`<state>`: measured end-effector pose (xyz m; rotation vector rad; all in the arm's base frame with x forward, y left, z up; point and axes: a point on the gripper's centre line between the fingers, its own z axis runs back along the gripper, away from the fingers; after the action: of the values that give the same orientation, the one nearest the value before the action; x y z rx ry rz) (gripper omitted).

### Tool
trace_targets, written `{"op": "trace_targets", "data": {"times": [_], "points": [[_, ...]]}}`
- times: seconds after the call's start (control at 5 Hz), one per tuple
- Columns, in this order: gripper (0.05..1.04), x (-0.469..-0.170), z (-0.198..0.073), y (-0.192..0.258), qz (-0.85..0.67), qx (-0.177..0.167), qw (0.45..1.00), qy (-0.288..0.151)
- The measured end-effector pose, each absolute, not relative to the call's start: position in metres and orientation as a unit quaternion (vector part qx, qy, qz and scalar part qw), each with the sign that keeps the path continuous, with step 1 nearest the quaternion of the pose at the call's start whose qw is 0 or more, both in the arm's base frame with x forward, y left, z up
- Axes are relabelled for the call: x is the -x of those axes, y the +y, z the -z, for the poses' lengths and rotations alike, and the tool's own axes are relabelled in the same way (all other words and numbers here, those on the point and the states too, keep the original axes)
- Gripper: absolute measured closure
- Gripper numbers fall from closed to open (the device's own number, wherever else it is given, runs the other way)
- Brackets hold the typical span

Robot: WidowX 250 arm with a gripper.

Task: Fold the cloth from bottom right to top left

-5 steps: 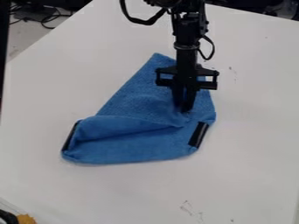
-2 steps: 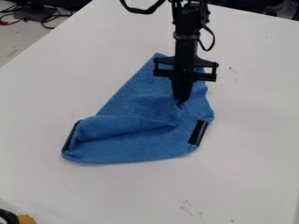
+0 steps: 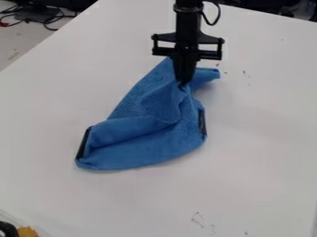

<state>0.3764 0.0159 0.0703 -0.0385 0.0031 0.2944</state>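
My gripper [image 3: 184,83] hangs over the upper part of the blue cloth, pointing down, its fingertips closed on a pinched fold. The blue cloth [image 3: 139,139] lies on the white table, with creases running from the pinch down to its lower half. Its lower part is doubled over, with a black strip at the lower left edge and another at the right edge. One corner of the cloth sticks out to the right of the fingers, and part of its top lies behind the gripper.
The white table [image 3: 260,139] surrounds the cloth. A black and orange object [image 3: 26,231] is at the bottom left corner. Cables and dark equipment [image 3: 46,13] lie beyond the table's upper left edge.
The gripper has moved up and slightly left in the view, dragging the pinched cloth along. The cloth's right side has drawn inward and its middle has bunched into more folds.
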Motion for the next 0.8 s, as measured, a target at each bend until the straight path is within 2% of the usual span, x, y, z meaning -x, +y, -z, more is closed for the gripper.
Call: {"op": "trace_targets", "data": {"times": [0.4,0.8], "points": [[1.015,-0.372,-0.103,0.045,-0.175,0.021,0.984,-0.032],[1.015,-0.355,-0.124,0.079,-0.204,0.029,0.976,-0.064]]}}
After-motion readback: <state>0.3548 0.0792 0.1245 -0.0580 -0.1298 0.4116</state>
